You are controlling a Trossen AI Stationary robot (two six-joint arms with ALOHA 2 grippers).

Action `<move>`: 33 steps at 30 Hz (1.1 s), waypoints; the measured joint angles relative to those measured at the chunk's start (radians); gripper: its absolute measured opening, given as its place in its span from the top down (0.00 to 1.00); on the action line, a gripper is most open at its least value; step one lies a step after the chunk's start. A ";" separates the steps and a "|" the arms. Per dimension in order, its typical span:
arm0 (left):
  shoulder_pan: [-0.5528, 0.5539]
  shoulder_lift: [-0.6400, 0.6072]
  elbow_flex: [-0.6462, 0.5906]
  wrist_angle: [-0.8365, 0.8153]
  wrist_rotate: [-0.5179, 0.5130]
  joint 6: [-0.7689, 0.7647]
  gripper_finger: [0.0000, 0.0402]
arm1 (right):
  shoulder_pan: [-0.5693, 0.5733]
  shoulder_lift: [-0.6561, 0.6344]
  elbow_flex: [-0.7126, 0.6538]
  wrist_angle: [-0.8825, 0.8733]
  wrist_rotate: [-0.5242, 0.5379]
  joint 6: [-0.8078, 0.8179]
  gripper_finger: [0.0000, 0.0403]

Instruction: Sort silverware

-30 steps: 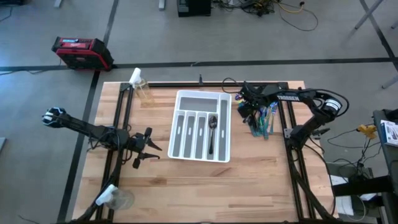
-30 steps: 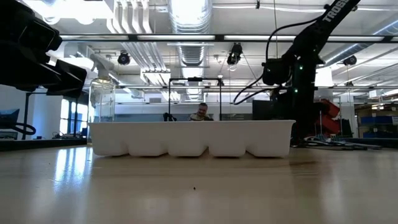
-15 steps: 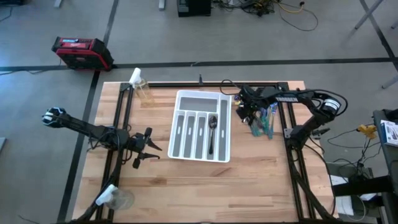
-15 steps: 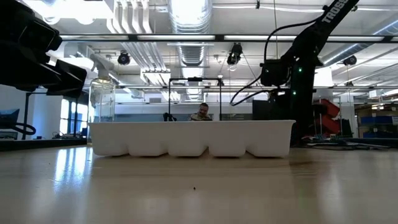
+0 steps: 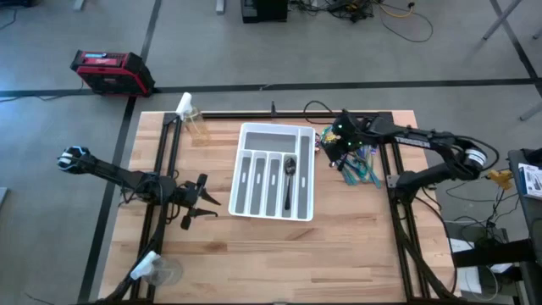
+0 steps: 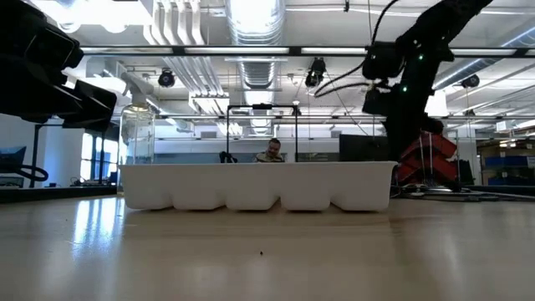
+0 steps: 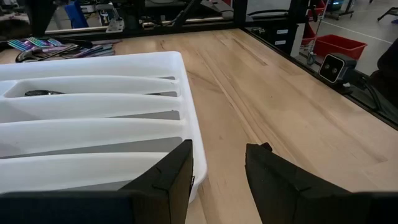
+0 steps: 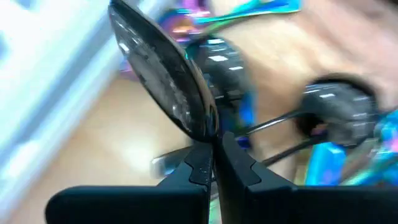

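Note:
A heap of iridescent teal-purple silverware (image 5: 362, 164) lies on the table, right of the white tray (image 5: 247, 134). One dark spoon (image 5: 289, 181) lies in one of the tray's right compartments. Above the heap's left edge, my right gripper (image 5: 338, 144) is shut on another dark spoon (image 8: 163, 73). My left gripper (image 5: 200, 204) waits open at the table's left, its fingers (image 7: 161, 180) close to the tray's wall (image 7: 93, 168). My right gripper pinches the dark spoon at its neck (image 8: 210, 132), just behind the bowl, between its two fingertips. The bowl sticks out beyond the fingertips, above the blurred heap. The fingers hide the handle.
A spray bottle (image 5: 190, 116) stands at the far left corner and a clear one (image 5: 157, 269) lies at the near left. Black frame rails run along both table sides. Bare wood lies near the front edge. A person (image 6: 272, 151) sits far behind the table.
My right gripper has risen from the silverware heap, staying right of the tray, while its arm has stretched out toward the table's right.

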 joint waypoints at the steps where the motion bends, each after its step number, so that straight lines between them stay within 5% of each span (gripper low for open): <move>1: 0.000 0.000 0.000 0.000 0.000 0.000 0.67 | 0.005 -0.020 -0.001 0.005 -0.044 0.022 1.00; 5: 0.000 0.000 0.000 0.000 0.000 0.000 0.67 | 0.078 -0.089 -0.018 0.107 -0.219 0.147 1.00; 14: 0.000 0.000 0.000 0.000 0.000 0.000 0.67 | 0.295 -0.057 -0.021 0.477 -0.378 0.489 1.00; 22: 0.000 0.000 0.000 0.007 -0.021 0.030 0.67 | 0.380 0.158 -0.019 0.865 -0.388 0.664 1.00; 33: 0.001 -0.002 0.000 0.026 -0.083 0.102 0.67 | 0.382 0.387 -0.020 0.979 -0.338 0.741 1.00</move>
